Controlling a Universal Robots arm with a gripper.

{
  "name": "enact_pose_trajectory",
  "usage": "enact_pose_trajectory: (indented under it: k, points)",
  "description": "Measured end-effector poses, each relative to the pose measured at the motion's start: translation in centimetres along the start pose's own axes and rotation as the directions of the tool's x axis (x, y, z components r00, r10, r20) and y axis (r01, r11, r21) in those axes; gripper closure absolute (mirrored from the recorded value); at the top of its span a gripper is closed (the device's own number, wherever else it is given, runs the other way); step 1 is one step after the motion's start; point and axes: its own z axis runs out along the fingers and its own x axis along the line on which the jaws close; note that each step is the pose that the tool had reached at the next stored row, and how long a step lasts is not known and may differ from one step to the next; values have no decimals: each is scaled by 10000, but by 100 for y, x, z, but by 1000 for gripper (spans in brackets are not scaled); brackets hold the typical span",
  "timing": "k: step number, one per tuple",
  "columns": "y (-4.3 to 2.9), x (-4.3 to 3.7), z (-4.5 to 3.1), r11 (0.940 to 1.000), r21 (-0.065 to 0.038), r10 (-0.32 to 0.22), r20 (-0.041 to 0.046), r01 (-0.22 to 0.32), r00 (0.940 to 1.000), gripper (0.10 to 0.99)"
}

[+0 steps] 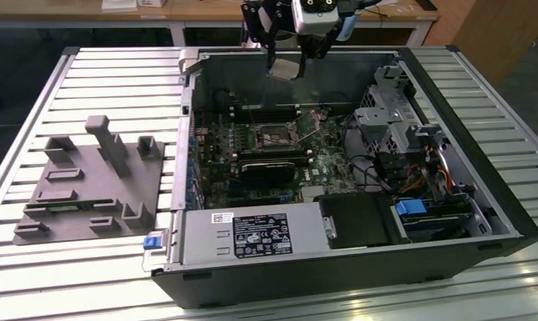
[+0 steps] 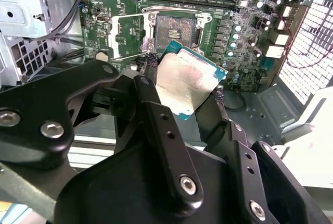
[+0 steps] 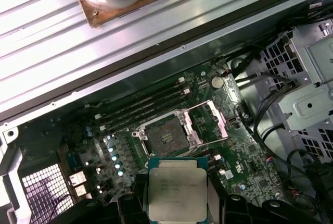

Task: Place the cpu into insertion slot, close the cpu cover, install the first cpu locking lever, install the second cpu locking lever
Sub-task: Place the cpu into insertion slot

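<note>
Your arm comes in at the upper edge of the exterior view, its pale wrist [image 1: 316, 15] held upright and the gripper [image 1: 285, 65] pointing straight down, hanging in the air. In the second wrist view your two black fingers [image 2: 156, 114] are clamped on opposite edges of the cpu [image 2: 188, 81], which sits slightly tilted between them.

No readable text, printed label [image 1: 261, 235] on the power supply [image 1: 207, 242] illegible, faint marking on the cpu [image 3: 177, 193] illegible
</note>
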Motion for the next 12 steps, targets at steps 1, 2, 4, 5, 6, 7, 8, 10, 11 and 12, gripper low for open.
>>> enact_pose_trajectory:
  k: [1,2,4,5,6,7,8,10,11,12]
  points:
    - [-1,2,1,10000,0,43,4,-43,10000,545]
    - [-2,4,2,10000,-1,90,8,-90,10000,545]
    - [-4,8,4,9998,-4,190,17,-190,9998,545]
    - [-5,10,5,9997,-5,238,21,-238,9997,545]
    - [-6,12,6,9996,-6,285,25,-285,9996,545]
    - [-7,14,7,9994,-8,334,30,-334,9994,545]
    - [-8,16,8,9993,-8,381,34,-381,9993,545]
    - [-10,20,11,9989,-10,478,43,-478,9988,545]
    - [-10,22,12,9986,-11,525,47,-525,9986,545]
    - [-11,24,13,9984,-12,571,51,-571,9984,545]
